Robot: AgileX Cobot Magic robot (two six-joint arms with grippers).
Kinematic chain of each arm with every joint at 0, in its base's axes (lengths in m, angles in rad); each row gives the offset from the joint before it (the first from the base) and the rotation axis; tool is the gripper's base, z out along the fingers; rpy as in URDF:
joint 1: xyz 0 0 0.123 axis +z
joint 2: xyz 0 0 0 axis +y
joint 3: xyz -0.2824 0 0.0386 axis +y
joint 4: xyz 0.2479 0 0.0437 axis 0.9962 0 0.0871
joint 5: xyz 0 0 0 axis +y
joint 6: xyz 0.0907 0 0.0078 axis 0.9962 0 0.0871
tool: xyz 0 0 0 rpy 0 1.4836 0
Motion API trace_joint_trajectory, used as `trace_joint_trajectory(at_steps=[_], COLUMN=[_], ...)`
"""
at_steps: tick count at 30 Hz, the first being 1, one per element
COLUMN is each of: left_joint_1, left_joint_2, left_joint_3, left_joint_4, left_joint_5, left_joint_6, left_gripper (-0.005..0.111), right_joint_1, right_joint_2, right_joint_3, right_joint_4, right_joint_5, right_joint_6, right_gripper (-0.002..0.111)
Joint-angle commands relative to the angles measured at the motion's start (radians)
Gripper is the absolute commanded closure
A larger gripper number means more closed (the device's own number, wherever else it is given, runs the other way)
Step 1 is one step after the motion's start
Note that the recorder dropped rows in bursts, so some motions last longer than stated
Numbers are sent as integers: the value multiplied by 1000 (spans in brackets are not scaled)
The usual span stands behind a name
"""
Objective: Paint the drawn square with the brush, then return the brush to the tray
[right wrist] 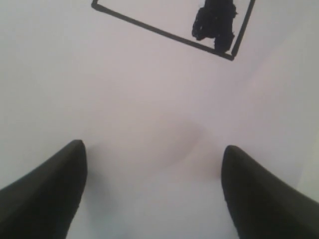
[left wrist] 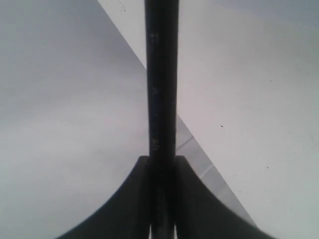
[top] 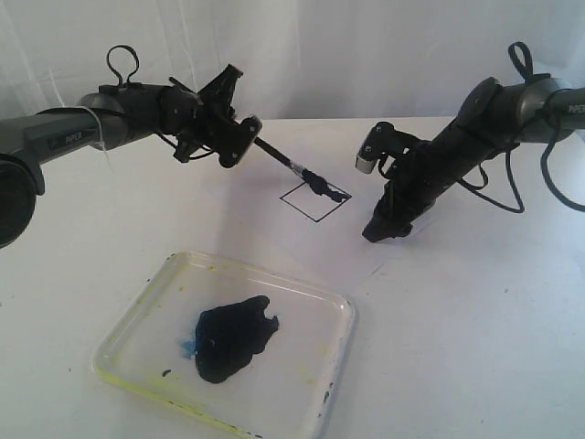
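Item 1: tray (top: 306, 343), clear shallow plastic, rounded corners, yellowish stain along its rim, sitting at the near edge of the white table (top: 475, 347), left of the middle. Contents: 1 dark blue-black paint puddle (top: 233, 337) at the tray's middle, 1 small lighter blue smear touching the puddle's left side, and a few dark specks; the rest of the floor is bare. Item 2: drawn square (top: 311, 205) (right wrist: 164, 12), thin black outline, on the table surface between the tray and the far edge. Contents: 1 dark paint blot (top: 324, 189) (right wrist: 214, 20) in the corner towards the far edge; the remainder is white. Item 3: brush (top: 281, 159) (left wrist: 162, 74), dark handle, slanting down with its tip on the blot inside the square. Item 4: left gripper (top: 249, 137) (left wrist: 162, 199), 2 fingers pinched on the brush handle, raised above the table to the left of the square. Item 5: right gripper (top: 379, 233) (right wrist: 153, 147), 2 fingers spread wide with nothing between them, tips down at the table just beside the square's right corner; contact with the surface cannot be told.
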Motion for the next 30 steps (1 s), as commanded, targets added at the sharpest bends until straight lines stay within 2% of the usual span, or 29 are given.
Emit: trace_joint_trajectory(at_steps=[1,6,9,20,30], left_joint_1=[-1,-1,-2,-2,-1], left_joint_2=[-4,-4,-20,-44,-94], left_joint_3=[-5,-5,-5,-5,-5], left_joint_4=[-5,-7,-7,-11,6], left_joint_5=[-14,-8,51,53,215], left_joint_6=[151,78,52,-86,-91], left_gripper=[107,107,107,107,107], right_joint_1=[4,4,4,4,4], right_joint_2=[16,16,16,16,16], right_joint_3=[10,10,10,10,10], right_joint_4=[-22,-2,6,6,22], right_joint_5=[-8,12,14,14,14], right_joint_6=[-33,-66,-89,-101,-101], right_gripper=[38,38,38,38,38])
